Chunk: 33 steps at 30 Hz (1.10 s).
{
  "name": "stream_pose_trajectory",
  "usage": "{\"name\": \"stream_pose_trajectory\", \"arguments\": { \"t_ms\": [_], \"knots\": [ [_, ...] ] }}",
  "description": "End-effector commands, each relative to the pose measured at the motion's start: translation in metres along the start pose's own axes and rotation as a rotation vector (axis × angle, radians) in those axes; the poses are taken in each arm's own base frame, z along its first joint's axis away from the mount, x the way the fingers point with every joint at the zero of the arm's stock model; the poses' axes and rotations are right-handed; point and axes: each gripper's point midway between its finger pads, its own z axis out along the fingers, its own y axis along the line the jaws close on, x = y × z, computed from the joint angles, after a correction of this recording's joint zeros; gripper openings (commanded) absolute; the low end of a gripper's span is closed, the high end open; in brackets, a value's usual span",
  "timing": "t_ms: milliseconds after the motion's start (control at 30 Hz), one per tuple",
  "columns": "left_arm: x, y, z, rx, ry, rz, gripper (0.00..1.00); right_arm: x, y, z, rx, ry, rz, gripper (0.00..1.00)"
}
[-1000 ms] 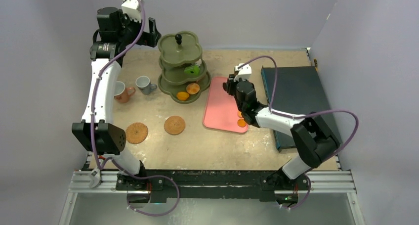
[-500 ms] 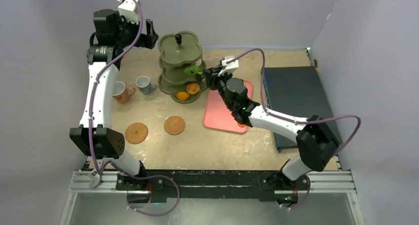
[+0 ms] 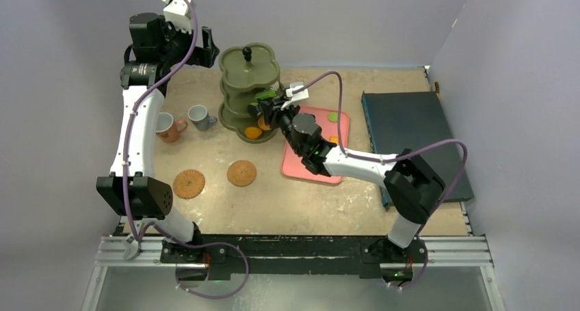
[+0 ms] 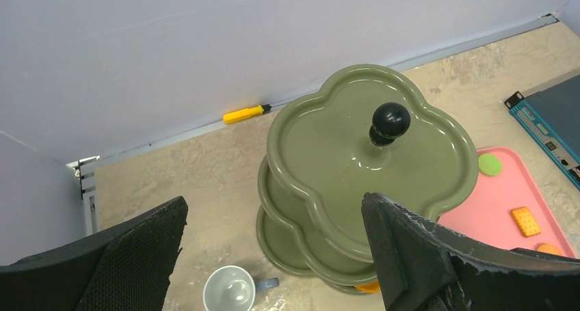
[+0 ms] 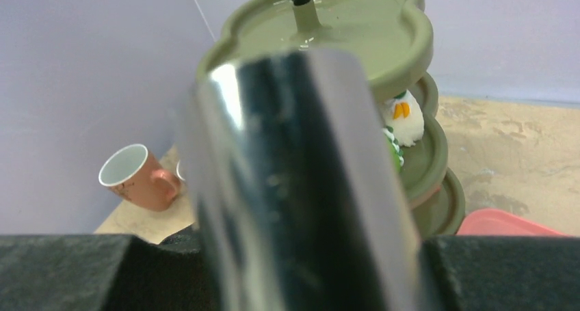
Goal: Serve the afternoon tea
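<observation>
Whereas a second ago it hung over the pink tray [image 3: 320, 119], the right gripper [image 3: 263, 113] has swung to the three-tier stand [image 3: 260, 65], clamped on tongs [image 5: 301, 181]; the left gripper [image 3: 205, 49] hovers wide open left of the stand. Left of the stand sit two cups, a terracotta cup [image 3: 167, 126] and a grey-blue cup [image 3: 200, 116], and two coasters [image 3: 189, 183]. Only the right wrist view shows a white pastry [image 5: 403, 116] on the middle tier.

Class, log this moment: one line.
left gripper: jaws open, beside stand | right gripper: jaws hold metal tool at stand's lower tiers | pastries on tray
</observation>
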Motion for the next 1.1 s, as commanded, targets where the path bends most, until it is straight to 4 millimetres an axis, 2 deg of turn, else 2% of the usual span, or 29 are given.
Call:
{"name": "stream_pose_trajectory", "arguments": {
  "t_ms": [0,233,400,567,767,967,1067],
  "knots": [
    [-0.013,0.005,-0.013,-0.023,-0.038,0.029,0.99,-0.051,0.016,0.012,-0.009,-0.167,0.095,0.31],
    [-0.01,0.004,-0.013,-0.017,-0.032,0.026,0.99,-0.04,0.011,0.024,0.027,-0.197,0.11,0.31],
    [-0.007,0.004,-0.014,-0.014,-0.027,0.024,0.99,-0.024,0.008,0.033,0.049,-0.203,0.11,0.31],
    [-0.006,0.005,-0.015,-0.017,-0.026,0.028,0.99,-0.013,0.012,0.038,0.052,-0.188,0.091,0.38],
    [-0.006,0.005,-0.015,-0.013,-0.031,0.019,0.99,-0.025,0.016,0.031,0.035,-0.199,0.064,0.48],
    [-0.009,0.005,-0.017,-0.016,-0.04,0.021,0.99,-0.044,0.014,0.013,0.023,-0.211,0.048,0.51],
    [-0.01,0.005,-0.018,-0.018,-0.042,0.022,0.99,-0.047,0.01,0.003,0.031,-0.206,0.036,0.53]
  ]
}}
